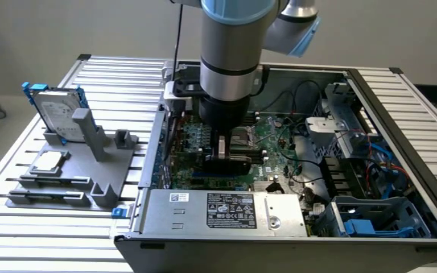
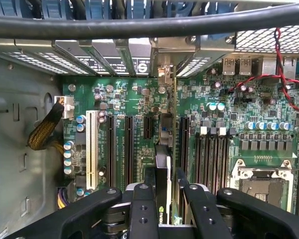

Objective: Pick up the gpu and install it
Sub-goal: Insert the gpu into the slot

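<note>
Claw (image 2: 164, 177): clenched on the gpu (image 2: 162, 209).
Position: we see it edge-on over the motherboard (image 2: 134, 99) slots, inside the open case (image 1: 279, 256).

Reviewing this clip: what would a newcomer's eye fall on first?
The gripper, deep inside the open computer case, is shut on the gpu, holding it edge-on above the green motherboard and its slots. On the exterior view's left, a grey tray holds a hard drive standing on edge and a small silver chip lying flat.
</note>
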Robot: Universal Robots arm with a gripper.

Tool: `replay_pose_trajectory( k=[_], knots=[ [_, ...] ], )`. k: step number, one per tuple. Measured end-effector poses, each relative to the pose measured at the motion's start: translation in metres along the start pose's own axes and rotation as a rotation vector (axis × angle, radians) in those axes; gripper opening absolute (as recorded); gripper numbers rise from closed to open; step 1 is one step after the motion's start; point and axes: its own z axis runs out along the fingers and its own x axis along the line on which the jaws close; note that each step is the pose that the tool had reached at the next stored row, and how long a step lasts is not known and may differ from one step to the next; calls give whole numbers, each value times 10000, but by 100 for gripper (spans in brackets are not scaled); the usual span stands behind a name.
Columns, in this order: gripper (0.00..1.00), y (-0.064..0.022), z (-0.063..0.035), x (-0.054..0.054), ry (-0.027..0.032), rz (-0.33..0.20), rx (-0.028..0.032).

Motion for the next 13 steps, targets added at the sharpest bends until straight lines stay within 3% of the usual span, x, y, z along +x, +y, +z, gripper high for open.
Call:
replay_pose_trajectory(
  k=[13],
  knots=[
    [27,-12,37,5,-17,-100,-69]
  ],
)
